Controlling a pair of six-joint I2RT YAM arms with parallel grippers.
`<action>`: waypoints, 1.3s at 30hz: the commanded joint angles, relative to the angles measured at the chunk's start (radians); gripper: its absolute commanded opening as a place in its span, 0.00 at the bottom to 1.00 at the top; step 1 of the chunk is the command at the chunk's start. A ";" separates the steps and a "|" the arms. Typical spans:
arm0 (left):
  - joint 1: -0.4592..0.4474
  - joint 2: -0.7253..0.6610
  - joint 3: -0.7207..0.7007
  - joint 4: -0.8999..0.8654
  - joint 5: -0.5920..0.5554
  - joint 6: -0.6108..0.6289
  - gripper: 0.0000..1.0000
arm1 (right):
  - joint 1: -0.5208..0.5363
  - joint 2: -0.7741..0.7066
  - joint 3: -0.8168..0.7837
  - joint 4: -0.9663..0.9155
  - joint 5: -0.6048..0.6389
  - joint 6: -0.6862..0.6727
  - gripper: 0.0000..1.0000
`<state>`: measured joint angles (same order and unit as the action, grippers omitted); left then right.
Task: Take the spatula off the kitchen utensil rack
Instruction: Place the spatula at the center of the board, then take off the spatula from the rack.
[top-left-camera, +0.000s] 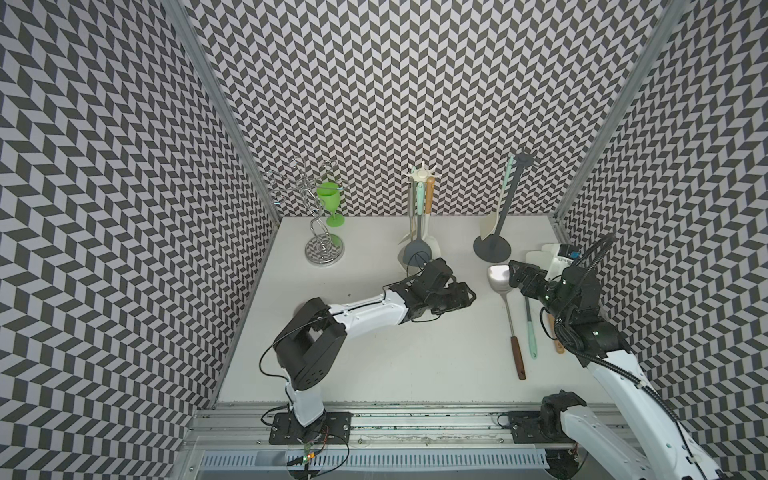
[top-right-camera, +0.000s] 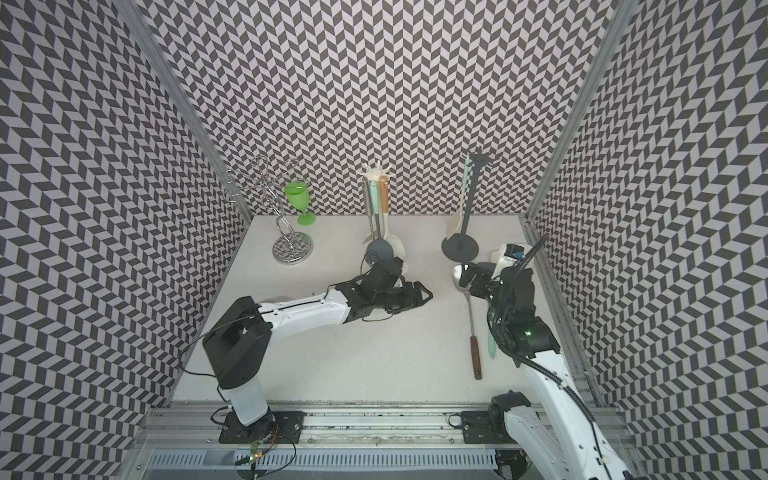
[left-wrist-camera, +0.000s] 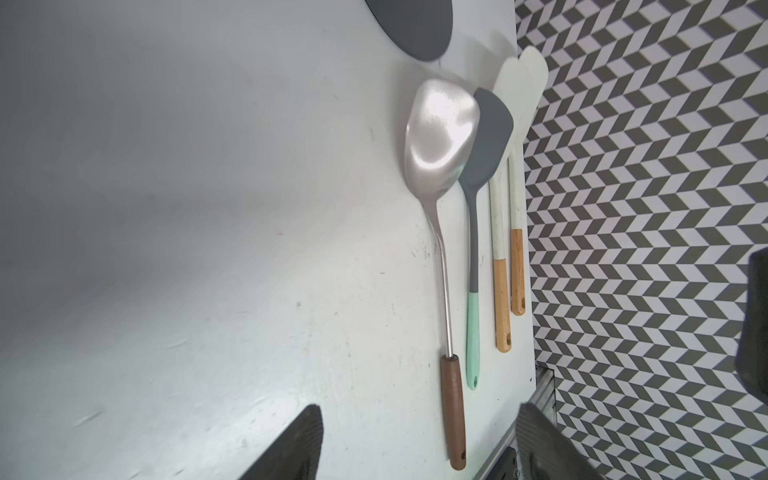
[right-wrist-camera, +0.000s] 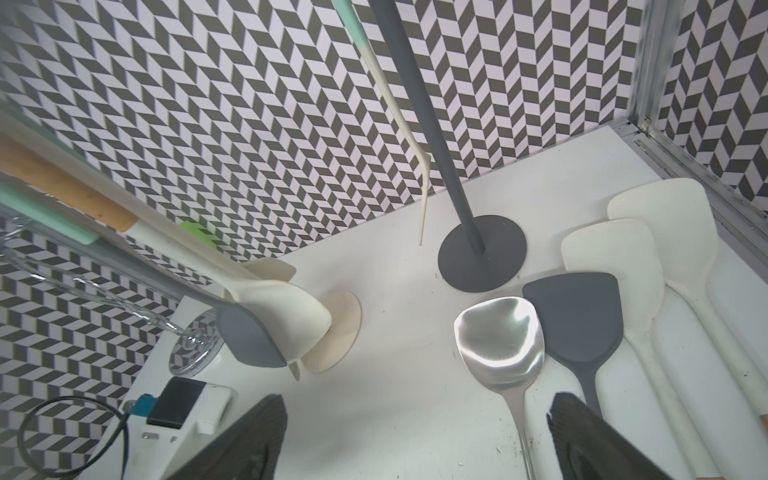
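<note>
On the white tabletop (top-right-camera: 374, 357), 2 utensil racks stand near the back wall. The cream rack (top-right-camera: 376, 174) at the centre holds several utensils, and the grey rack (top-right-camera: 469, 199) to its right holds 1 cream spatula (top-right-camera: 454, 226). A steel spatula (top-right-camera: 472, 328) with a brown handle lies flat, its head under the right gripper (top-right-camera: 467, 276). The left gripper (top-right-camera: 422, 297) sits mid-table, apart from it.

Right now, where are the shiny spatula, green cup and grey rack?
Shiny spatula (top-left-camera: 498, 277), in a top view, metal blade.
Green cup (top-left-camera: 328, 195), in a top view, bowl.
Grey rack (top-left-camera: 498, 253), in a top view, round base.
</note>
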<state>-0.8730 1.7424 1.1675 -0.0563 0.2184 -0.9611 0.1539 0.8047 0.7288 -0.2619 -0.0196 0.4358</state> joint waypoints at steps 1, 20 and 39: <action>0.013 -0.132 -0.083 0.031 -0.071 0.107 0.76 | -0.003 -0.046 0.017 0.014 -0.135 -0.007 1.00; 0.057 -1.051 -0.652 0.040 -0.306 0.282 0.86 | -0.003 -0.295 -0.087 -0.016 -0.386 0.132 1.00; 0.077 -0.916 -0.800 0.448 -0.419 0.446 1.00 | -0.001 -0.093 -0.184 0.456 -0.327 0.180 0.90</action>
<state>-0.8127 0.7818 0.3618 0.2714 -0.1577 -0.5869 0.1539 0.6334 0.5259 -0.0109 -0.3847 0.6109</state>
